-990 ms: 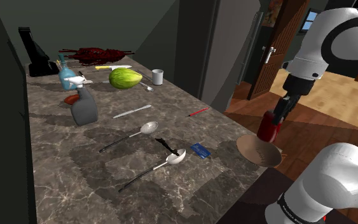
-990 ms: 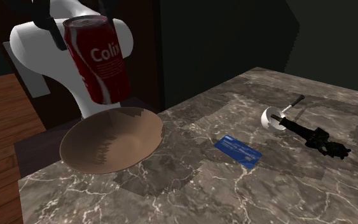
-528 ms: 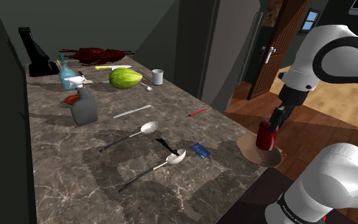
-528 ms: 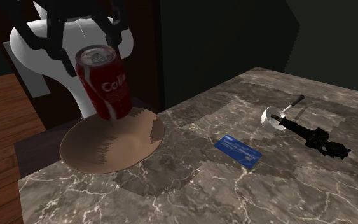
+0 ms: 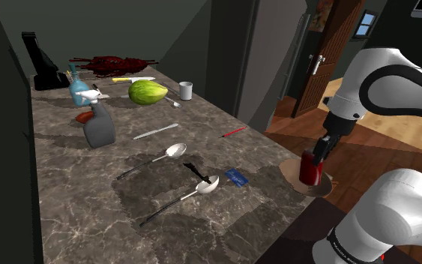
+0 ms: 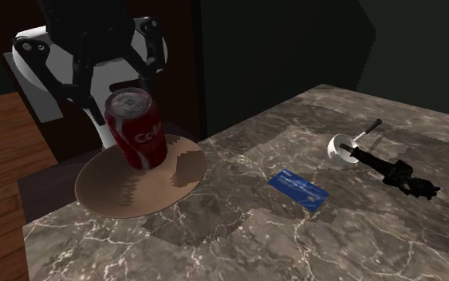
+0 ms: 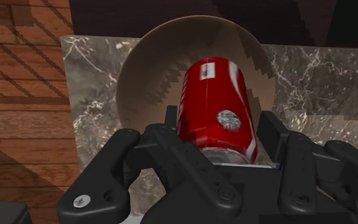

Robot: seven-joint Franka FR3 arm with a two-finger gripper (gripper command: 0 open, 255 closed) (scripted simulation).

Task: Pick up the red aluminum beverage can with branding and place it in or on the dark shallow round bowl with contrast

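A red beverage can (image 6: 137, 129) with white lettering leans slightly inside a shallow brown round bowl (image 6: 116, 194), its base at or just above the bowl's floor. My gripper (image 6: 117, 84) is shut on the can, black fingers clasping its upper part. In the wrist view the can (image 7: 215, 105) sits between the two fingers (image 7: 171, 124) with the bowl (image 7: 147, 67) right behind it. From the shoulder view the can (image 5: 309, 168) and gripper (image 5: 319, 152) are low over the bowl (image 5: 297, 184) at the counter's near right corner.
The bowl sits by the marble counter's corner edge (image 6: 51, 217), with wooden floor (image 7: 18, 95) beyond. A blue card (image 6: 297, 189), a white-bowled ladle (image 6: 344, 147) and a black tool (image 6: 394, 173) lie nearby. Farther off are spoons (image 5: 173, 151), a spray bottle (image 5: 98, 122) and a green melon (image 5: 147, 92).
The gripper has come down with the can, from well above the bowl to inside it. The can now stands more upright than a second ago.
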